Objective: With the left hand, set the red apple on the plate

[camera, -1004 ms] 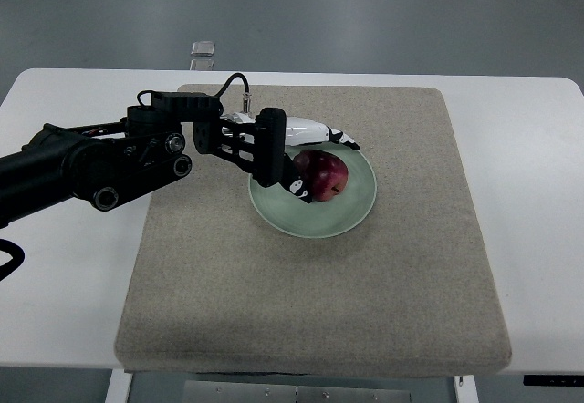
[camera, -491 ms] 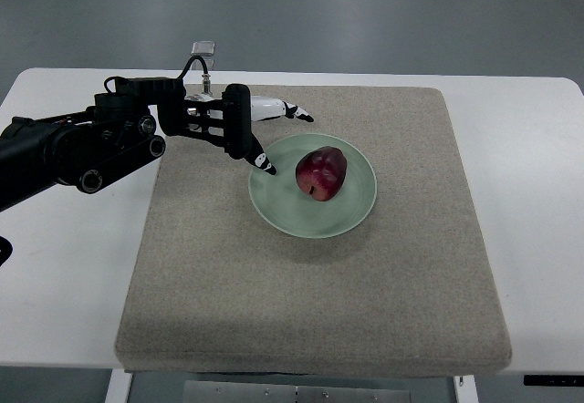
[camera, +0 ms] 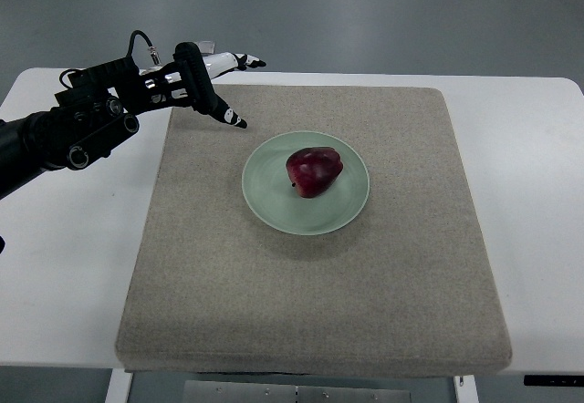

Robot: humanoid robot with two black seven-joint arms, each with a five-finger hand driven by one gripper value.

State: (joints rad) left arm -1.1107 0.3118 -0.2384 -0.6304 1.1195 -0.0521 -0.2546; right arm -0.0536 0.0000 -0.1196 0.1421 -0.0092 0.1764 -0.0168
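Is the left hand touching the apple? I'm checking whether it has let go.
No. The left hand is open above the mat's far left corner, clear of the red apple lying on the plate.

White desk [camera: 534, 193] with rounded corners, grey floor [camera: 365, 11] behind it. A big square beige-grey mat [camera: 310, 303] lies flat on the desk, covering most of the middle; bare white strips show left and right, and the mat's front edge sits at or just over the desk's front edge. A pale green plate [camera: 274, 204] sits on the mat, above centre.
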